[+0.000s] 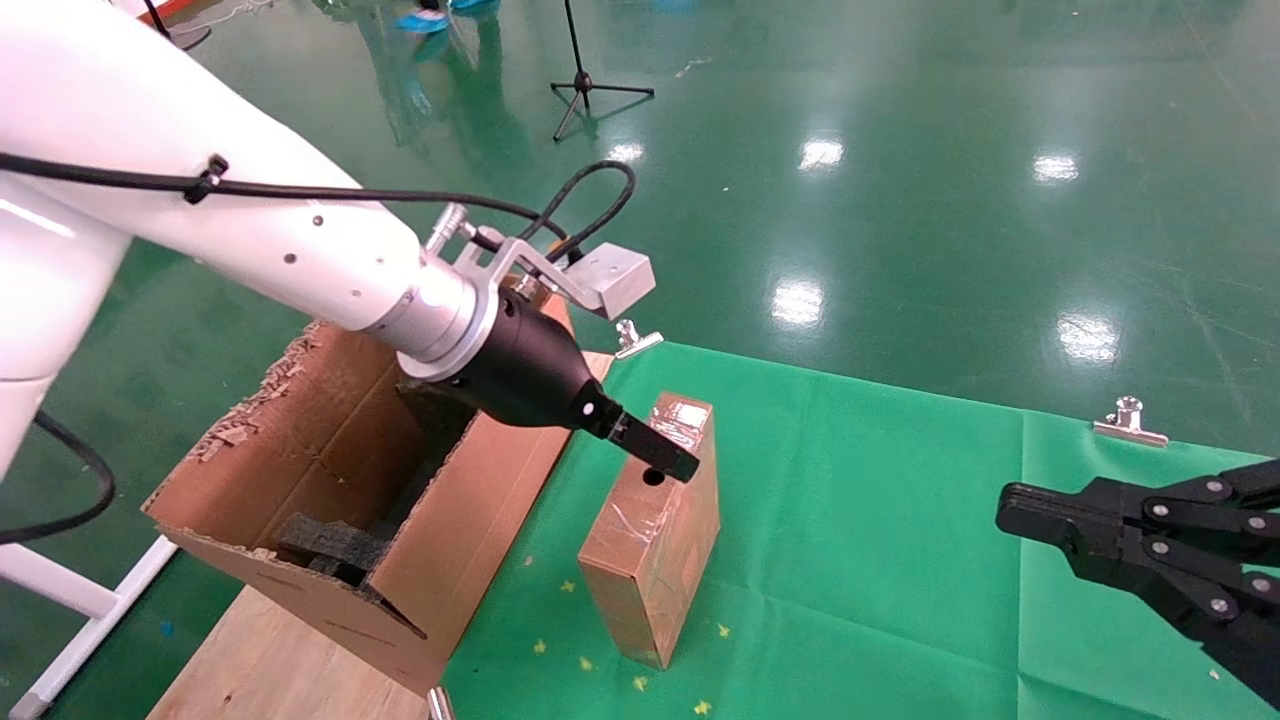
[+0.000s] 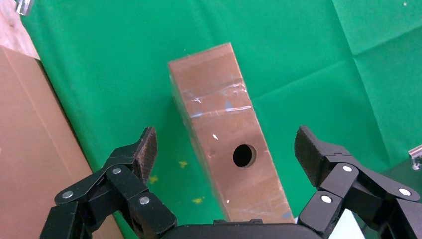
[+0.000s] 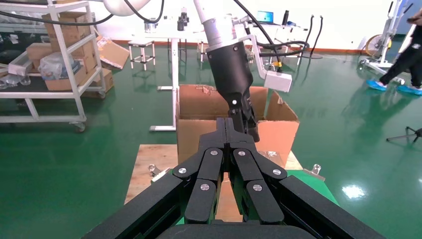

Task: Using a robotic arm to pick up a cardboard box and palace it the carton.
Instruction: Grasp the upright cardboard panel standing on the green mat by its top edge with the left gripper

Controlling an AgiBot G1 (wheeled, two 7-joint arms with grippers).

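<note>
Left pincer (image 2: 224, 149) spread over cardboard box (image 2: 224, 134) — no readable label; right pincer (image 3: 229, 134) closed, parked.

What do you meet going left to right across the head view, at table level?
Carton → left claw, open over the cardboard box → bare green cloth → right claw, shut and parked at the right edge.

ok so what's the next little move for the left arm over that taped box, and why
Probably lower the left claw a little further, then close. Its fingers are spread wide on either side of the cardboard box and do not appear to touch it. The box stands on the green cloth beside the carton. The right claw sits aside, shut.
</note>
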